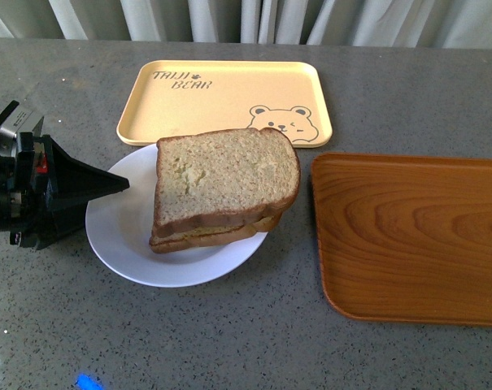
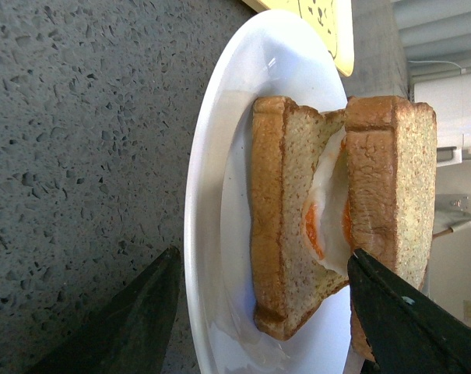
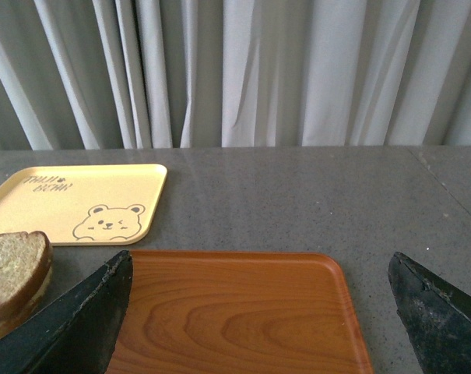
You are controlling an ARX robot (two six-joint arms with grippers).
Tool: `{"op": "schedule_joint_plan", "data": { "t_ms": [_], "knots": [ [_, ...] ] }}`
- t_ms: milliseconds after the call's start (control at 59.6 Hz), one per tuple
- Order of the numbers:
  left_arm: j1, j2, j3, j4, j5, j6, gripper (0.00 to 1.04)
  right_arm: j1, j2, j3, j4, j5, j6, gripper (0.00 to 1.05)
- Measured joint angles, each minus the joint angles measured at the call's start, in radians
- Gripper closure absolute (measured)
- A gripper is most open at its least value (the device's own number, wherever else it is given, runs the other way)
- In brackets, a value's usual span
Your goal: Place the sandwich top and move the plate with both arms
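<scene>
Sitting on the egg slice [image 1: 217, 236], the sandwich top [image 1: 225, 175] rests on the plate [image 1: 119, 231]. Left gripper [image 1: 122, 184] gapes at its rim; right gripper [image 3: 257, 265] gapes wide, facing the wooden tray [image 3: 235, 312].

We see the sandwich top [image 1: 227, 175] lying flat, slightly askew, atop the lower slice [image 1: 217, 236] on the white plate [image 1: 119, 231].

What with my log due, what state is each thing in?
Sandwich top: lying on the egg, slightly askew of the lower slice.
Egg: pressed between both.
Plate: on the table, loaded.
Left hand: open, at the plate's rim.
Right hand: open, holding nothing.
Yellow tray: bare.
Wooden tray: bare.
</scene>
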Motion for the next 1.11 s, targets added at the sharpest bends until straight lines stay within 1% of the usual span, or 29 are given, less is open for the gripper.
{"op": "schedule_joint_plan", "data": {
  "t_ms": [101,252,285,336,353,386,571,923,1024,1108],
  "knots": [
    [0.004,0.003,0.002,-0.003,0.008,0.012,0.57,0.000,0.000,0.000,0.000,0.000,0.000,0.09],
    [0.009,0.006,0.003,-0.003,0.020,0.013,0.70,0.000,0.000,0.000,0.000,0.000,0.000,0.09],
    [0.010,0.006,0.004,-0.003,0.023,0.014,0.75,0.000,0.000,0.000,0.000,0.000,0.000,0.09],
    [0.010,0.007,0.003,-0.002,0.027,0.014,0.80,0.000,0.000,0.000,0.000,0.000,0.000,0.09],
    [0.011,0.009,0.003,0.000,0.031,0.014,0.84,0.000,0.000,0.000,0.000,0.000,0.000,0.09],
    [0.013,0.010,0.003,0.003,0.032,0.013,0.88,0.000,0.000,0.000,0.000,0.000,0.000,0.09],
    [0.016,0.015,0.003,0.028,0.039,-0.014,1.03,0.000,0.000,0.000,0.000,0.000,0.000,0.09],
    [0.030,0.028,-0.032,0.184,0.057,-0.130,1.03,0.000,0.000,0.000,0.000,0.000,0.000,0.09],
    [0.034,0.026,-0.034,0.188,0.053,-0.146,1.03,0.000,0.000,0.000,0.000,0.000,0.000,0.09],
    [0.039,0.014,-0.036,0.162,0.047,-0.167,1.03,0.000,0.000,0.000,0.000,0.000,0.000,0.09]
  ]
}}
